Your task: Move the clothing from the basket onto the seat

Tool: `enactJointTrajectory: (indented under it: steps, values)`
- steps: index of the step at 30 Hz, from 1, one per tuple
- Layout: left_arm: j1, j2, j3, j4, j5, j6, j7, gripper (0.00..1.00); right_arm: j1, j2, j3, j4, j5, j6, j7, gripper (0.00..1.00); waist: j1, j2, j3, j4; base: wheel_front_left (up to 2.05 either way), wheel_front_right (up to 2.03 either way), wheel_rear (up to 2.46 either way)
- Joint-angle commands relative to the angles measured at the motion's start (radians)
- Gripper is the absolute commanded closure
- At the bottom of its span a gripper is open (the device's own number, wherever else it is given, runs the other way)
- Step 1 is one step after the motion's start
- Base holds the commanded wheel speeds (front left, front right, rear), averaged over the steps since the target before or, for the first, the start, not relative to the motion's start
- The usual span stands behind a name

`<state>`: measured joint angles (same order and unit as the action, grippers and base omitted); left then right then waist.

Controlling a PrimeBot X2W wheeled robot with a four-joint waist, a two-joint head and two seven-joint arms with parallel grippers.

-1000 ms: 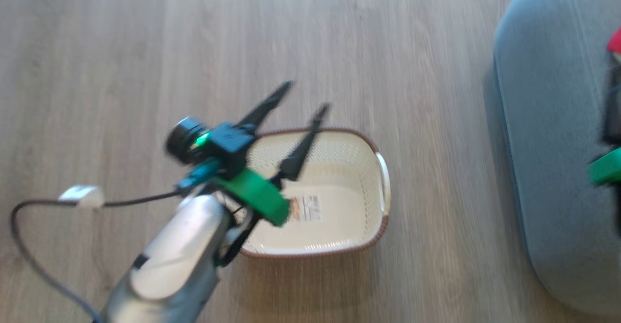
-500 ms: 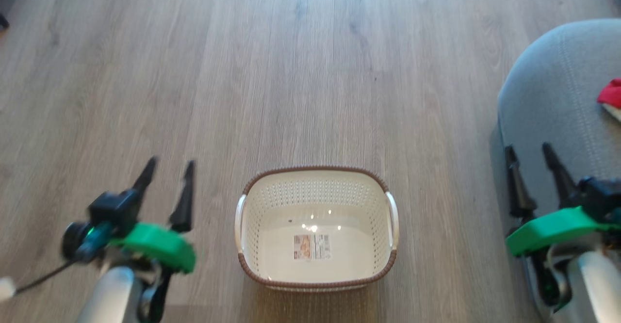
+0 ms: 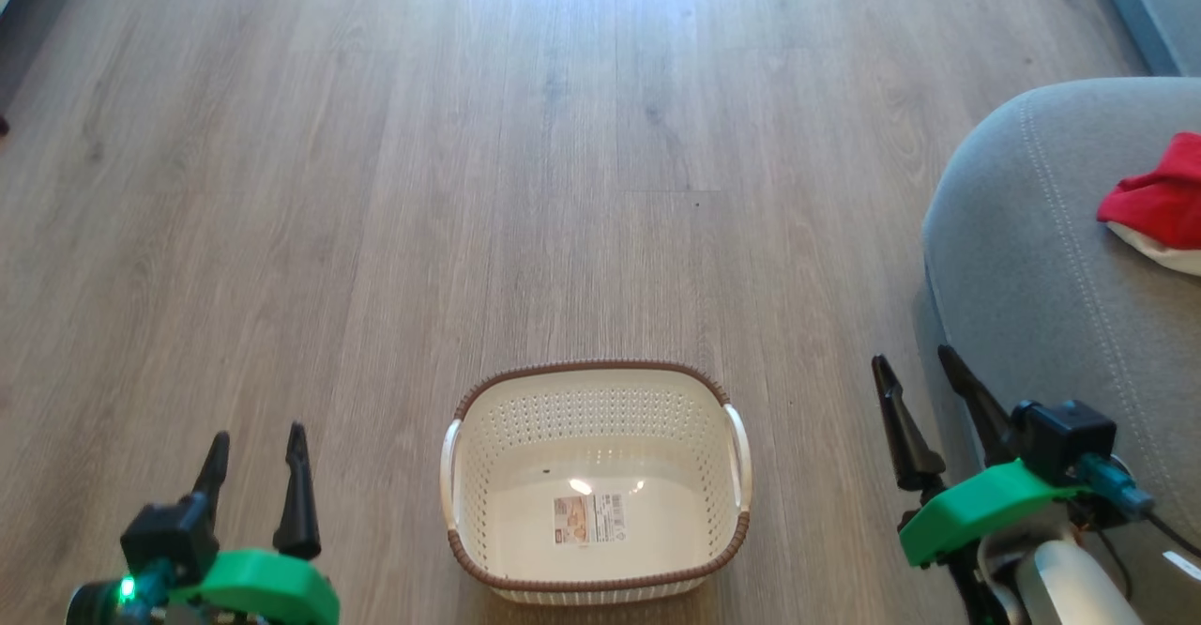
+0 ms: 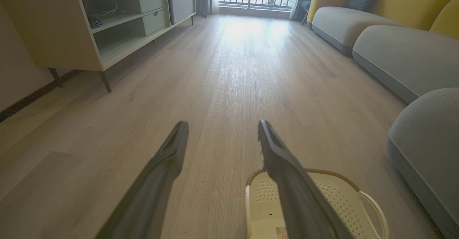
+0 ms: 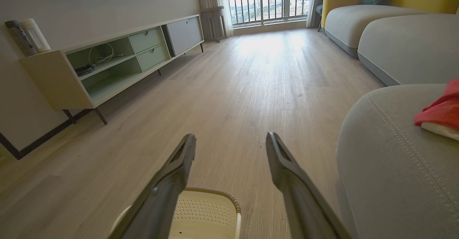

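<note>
A: L gripper (image 3: 259,435)?
B: Fingers spread, holding nothing. Low at the left over the wood floor (image 3: 563,184), beside the basket (image 3: 591,366), not touching it.
A: R gripper (image 3: 912,358)?
B: Spread too, nothing held. It sits betw. basket & seat (image 3: 1023,287), just beside the seat's rounded edge.
A: Inside the basket?
B: A paper label (image 3: 588,517) lies on its cream bottom.
A: And the clothing (image 3: 1152,195)?
B: Red w/ white underneath, lying on the seat, well apart from both grippers.

Cream basket (image 3: 596,489) upright on floor, label inside; red-white clothing (image 3: 1156,203) lying on grey seat (image 3: 1032,278).
</note>
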<state>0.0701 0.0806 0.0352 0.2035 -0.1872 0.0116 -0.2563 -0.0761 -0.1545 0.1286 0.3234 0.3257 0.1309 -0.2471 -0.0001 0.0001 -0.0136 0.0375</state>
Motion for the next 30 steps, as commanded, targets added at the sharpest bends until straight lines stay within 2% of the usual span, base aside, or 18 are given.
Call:
enactJointTrajectory:
  steps: [1, 10, 16, 30]
  values:
    - [-0.025, 0.003, 0.04, -0.036, 0.009, -0.002, -0.005, 0.0, -0.018, 0.002, 0.022, -0.028, 0.001, 0.0, -0.013, 0.0, 0.0001, -0.0001, -0.001, -0.003, 0.0, 0.0, 0.0]
    - [0.017, -0.023, 0.05, -0.057, 0.062, -0.011, -0.005, 0.0, -0.005, 0.018, 0.039, -0.01, -0.009, 0.0, -0.014, 0.0, 0.0001, -0.0001, -0.014, -0.003, 0.0, 0.0, 0.0]
    - [0.024, -0.028, 0.046, -0.06, 0.068, -0.026, -0.005, 0.0, 0.0, 0.027, 0.03, 0.001, -0.016, 0.0, -0.015, 0.0, 0.0001, -0.0001, -0.009, -0.001, 0.0, 0.0, 0.0]
    - [0.027, -0.03, 0.041, -0.059, 0.063, -0.025, -0.005, 0.0, -0.001, 0.039, 0.007, 0.017, -0.028, 0.0, -0.015, 0.0, 0.0001, -0.0001, -0.003, -0.01, 0.0, 0.0, 0.0]
